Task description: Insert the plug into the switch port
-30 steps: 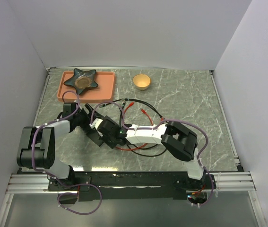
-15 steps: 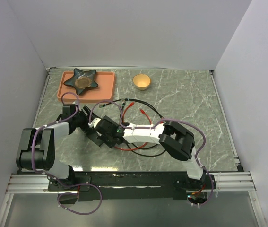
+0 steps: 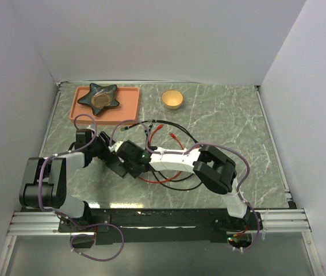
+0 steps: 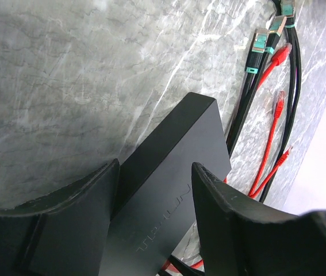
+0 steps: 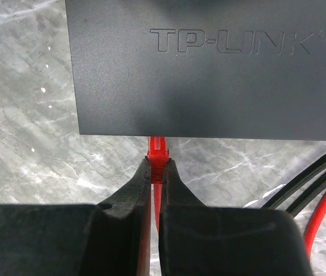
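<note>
The switch is a flat matte black box marked TP-LINK (image 5: 208,63), also in the top view (image 3: 114,165) and the left wrist view (image 4: 180,144). My left gripper (image 4: 156,167) straddles one end of it, a finger against each long side. My right gripper (image 5: 157,167) is shut on a red plug (image 5: 157,148), whose clear-tabbed tip meets the box's near edge. The port itself is hidden under that edge. In the top view the right gripper (image 3: 127,165) is pressed close to the box, opposite the left gripper (image 3: 101,151).
A salmon-pink tray (image 3: 127,110) holding a dark star-shaped dish (image 3: 98,96) stands at the back left. A small yellow bowl (image 3: 172,99) is at the back centre. Loose black and red cables (image 3: 171,138) loop behind the right arm; their plugs (image 4: 260,43) lie beside the box.
My right gripper has barely moved, still shut on the red plug at the box edge. The left gripper and box have stayed almost in place.
</note>
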